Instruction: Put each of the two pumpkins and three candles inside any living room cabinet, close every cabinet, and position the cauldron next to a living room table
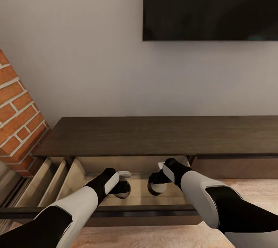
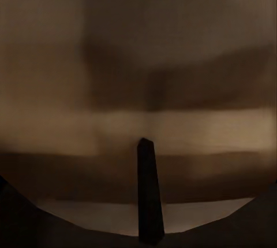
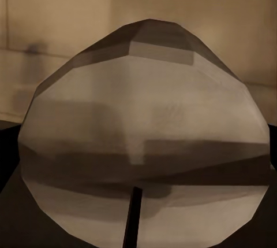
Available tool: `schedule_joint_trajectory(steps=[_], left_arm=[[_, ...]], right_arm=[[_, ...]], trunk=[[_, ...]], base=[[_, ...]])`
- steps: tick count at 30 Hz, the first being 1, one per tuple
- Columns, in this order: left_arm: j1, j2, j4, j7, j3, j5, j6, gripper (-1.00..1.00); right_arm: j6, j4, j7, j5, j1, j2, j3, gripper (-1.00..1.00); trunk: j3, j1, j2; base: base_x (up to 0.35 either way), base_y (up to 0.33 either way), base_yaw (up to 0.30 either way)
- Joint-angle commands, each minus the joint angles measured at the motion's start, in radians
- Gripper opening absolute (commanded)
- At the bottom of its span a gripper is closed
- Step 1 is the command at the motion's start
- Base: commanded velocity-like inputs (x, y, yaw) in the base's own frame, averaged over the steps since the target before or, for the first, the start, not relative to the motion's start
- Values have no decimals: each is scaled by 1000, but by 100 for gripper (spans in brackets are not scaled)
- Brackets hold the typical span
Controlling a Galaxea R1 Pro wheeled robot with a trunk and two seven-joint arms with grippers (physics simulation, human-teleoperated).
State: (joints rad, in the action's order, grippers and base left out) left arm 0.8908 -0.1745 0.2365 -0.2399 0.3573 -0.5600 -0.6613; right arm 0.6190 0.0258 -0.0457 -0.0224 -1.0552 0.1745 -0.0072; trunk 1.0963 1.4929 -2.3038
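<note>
The cabinet (image 1: 154, 136) is a long, low, dark brown unit against the wall, and its left drawer (image 1: 88, 165) is pulled out toward me. Both arms reach down into that drawer. My right gripper (image 1: 156, 185) is shut on a beige-tan candle (image 1: 157, 191), held just above the drawer floor. The candle (image 3: 144, 132) looms large and faceted in the right wrist view. My left gripper (image 1: 122, 189) hangs beside it inside the drawer, and its fingers (image 2: 149, 190) show as one dark blade shut on another rounded object. The pumpkins, cauldron and table are out of view.
A dark television (image 1: 210, 5) hangs on the wall above the cabinet. A red brick column (image 1: 17, 117) stands at the left. The drawer's front rail (image 1: 135, 210) runs across under both forearms. Wooden floor (image 1: 251, 186) lies at the right.
</note>
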Motion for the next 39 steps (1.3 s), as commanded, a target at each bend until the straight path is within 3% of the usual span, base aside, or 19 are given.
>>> schedule_joint_trajectory(steps=[1, 7, 10, 13, 19, 39], left_arm=[[0, 0, 1, -9, 4, -11, -3, -100], [0, 0, 3, -9, 5, -11, -30, -100], [2, 0, 28, -10, 5, -10, -114, -100], [34, 1, 40, -10, 4, -9, -144, -100], [65, 1, 43, -11, 4, -8, -152, -100], [67, 0, 36, -21, 6, -5, -149, -100]], right_arm=[[5, 2, -2, -2, 0, 0, 0, -100], [5, 2, -2, -2, 0, 0, 0, -100], [5, 2, -2, -2, 0, 0, 0, -100], [5, 2, -2, -2, 0, 0, 0, -100], [5, 2, -2, -2, 0, 0, 0, -100], [19, -40, -2, -1, 0, 0, -4, -100]], trunk=[[1, 0, 0], [1, 0, 0], [1, 0, 0], [1, 0, 0], [1, 0, 0], [1, 0, 0]], base=[[0, 0, 0], [0, 0, 0], [0, 0, 0], [0, 0, 0], [0, 0, 0], [0, 0, 0]])
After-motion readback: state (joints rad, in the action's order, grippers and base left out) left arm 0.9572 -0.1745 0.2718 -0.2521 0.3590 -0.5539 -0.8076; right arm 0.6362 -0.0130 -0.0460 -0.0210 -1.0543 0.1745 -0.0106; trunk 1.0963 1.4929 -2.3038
